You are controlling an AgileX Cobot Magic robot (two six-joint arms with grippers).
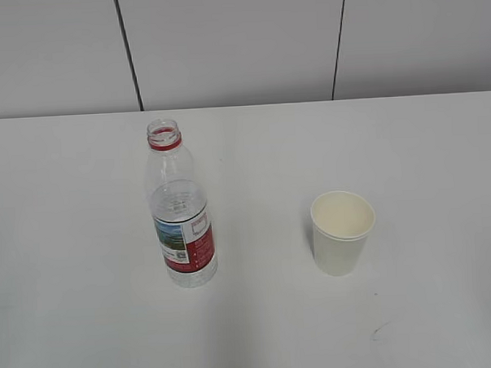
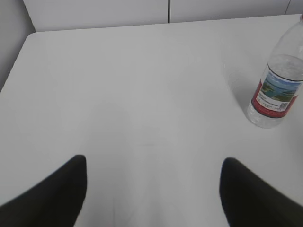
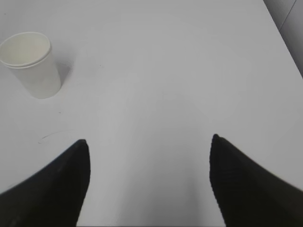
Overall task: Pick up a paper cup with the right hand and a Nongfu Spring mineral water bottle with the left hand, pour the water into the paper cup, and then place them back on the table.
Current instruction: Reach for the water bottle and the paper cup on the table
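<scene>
The Nongfu Spring mineral water bottle [image 1: 180,215] stands upright and uncapped on the white table [image 1: 69,241], left of centre. It holds clear water in its lower part. It also shows at the right edge of the left wrist view [image 2: 277,82]. The paper cup [image 1: 342,232] stands upright and looks empty, right of centre; the right wrist view shows it at upper left [image 3: 32,64]. My left gripper [image 2: 154,163] is open and empty, well to the left of the bottle. My right gripper [image 3: 149,142] is open and empty, to the right of the cup. Neither arm shows in the exterior view.
A small dark scuff mark [image 1: 379,331] lies on the table in front of the cup, also seen in the right wrist view [image 3: 49,136]. A grey panelled wall [image 1: 239,46] runs behind the table's far edge.
</scene>
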